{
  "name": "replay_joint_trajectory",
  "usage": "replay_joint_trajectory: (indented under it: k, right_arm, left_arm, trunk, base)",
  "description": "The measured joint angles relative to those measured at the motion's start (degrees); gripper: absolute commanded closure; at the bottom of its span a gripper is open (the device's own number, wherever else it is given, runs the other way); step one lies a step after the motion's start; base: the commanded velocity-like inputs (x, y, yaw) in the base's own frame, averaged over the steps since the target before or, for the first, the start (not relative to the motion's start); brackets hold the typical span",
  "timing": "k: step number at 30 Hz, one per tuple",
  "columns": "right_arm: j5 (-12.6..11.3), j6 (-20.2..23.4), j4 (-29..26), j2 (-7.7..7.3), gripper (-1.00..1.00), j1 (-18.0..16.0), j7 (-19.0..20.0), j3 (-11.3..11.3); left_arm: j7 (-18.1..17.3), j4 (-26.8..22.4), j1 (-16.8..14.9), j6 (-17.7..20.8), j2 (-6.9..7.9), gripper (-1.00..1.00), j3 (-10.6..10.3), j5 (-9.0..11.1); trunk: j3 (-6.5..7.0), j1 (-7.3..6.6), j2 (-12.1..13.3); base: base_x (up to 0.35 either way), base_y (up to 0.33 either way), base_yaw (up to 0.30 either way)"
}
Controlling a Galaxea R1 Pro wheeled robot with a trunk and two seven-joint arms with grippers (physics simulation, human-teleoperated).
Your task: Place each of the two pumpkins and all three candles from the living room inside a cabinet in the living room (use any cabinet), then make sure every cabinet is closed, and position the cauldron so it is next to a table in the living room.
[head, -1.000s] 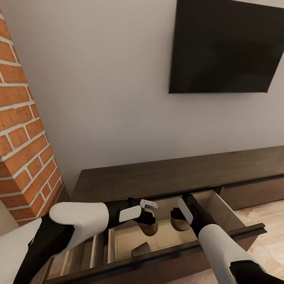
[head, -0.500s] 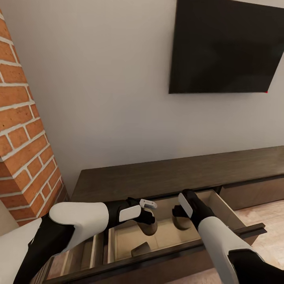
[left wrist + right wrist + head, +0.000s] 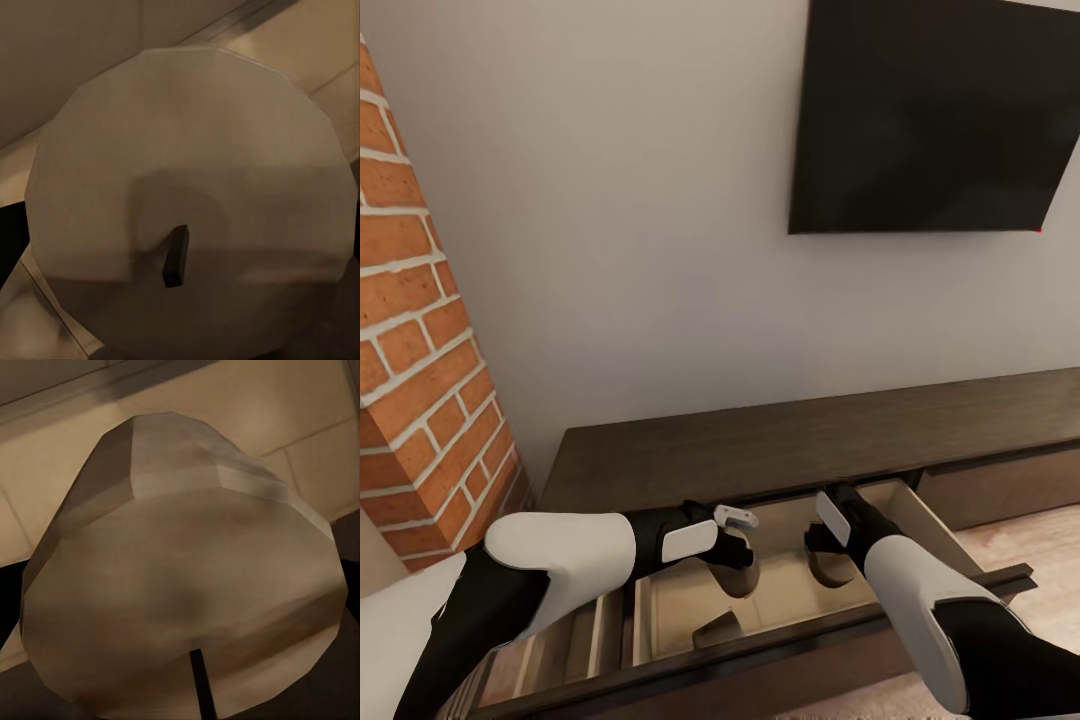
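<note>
I am holding my left pincer point(image 3: 738, 562) still at a candle point(image 3: 738, 578) inside the open cabinet point(image 3: 780, 590) drawer; my right pincer point(image 3: 822, 553) is apparently gripping another candle point(image 3: 832, 570). Stout, rigid, light: I am gripping their sides.

Both grippers are down inside the open drawer point(image 3: 780, 600), so their fingertips are hidden and their grip cannot be judged. A candle point(image 3: 742, 578) under the left gripper point(image 3: 738, 558) is mostly covered, as is another candle point(image 3: 830, 570) under the right gripper point(image 3: 822, 545). The TV point(image 3: 935, 115) is cut off by the frame.
</note>
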Motion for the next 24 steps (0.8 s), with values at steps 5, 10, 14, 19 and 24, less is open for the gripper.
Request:
replay_joint_trajectory:
  k: [5,10,14,19,24]
  right_arm:
    - [0.72,-2.71,1.71,0.23,1.00,-0.03,0.07,0.02]
    - [1.24,-4.00,1.98,0.78,1.00,-0.04,0.25,0.01]
    - [1.35,-5.15,2.01,1.17,1.00,-0.04,0.48,0.01]
    - [1.52,-5.38,2.02,1.41,1.00,-0.04,0.55,0.02]
    - [2.60,-5.40,2.03,1.75,1.00,-0.03,0.60,0.01]
  left_arm:
    - [0.00,-0.01,0.00,0.04,0.00,1.00,0.04,-0.01]
    - [-0.09,-0.02,0.00,-0.80,-0.01,1.00,0.34,-0.15]
    - [-0.20,0.05,-0.02,-5.52,-0.01,1.00,0.45,-0.15]
    - [-0.90,0.08,-0.02,-7.79,-0.01,1.00,0.51,-0.05]
    - [-1.07,0.22,-0.02,-9.53,0.00,1.00,0.50,0.30]
  trunk:
    - [-1.11,0.13,-0.07]
    - [-1.33,0.15,-0.09]
    - [-1.33,0.15,-0.09]
    - [-1.33,0.15,-0.09]
    - [-2.21,0.26,-0.14]
  base:
    - [0.000,0.000,0.000]
    - [0.000,0.000,0.000]
    - [0.000,0.000,0.000]
    - [0.000,0.000,0.000]
    - [0.000,0.000,0.000]
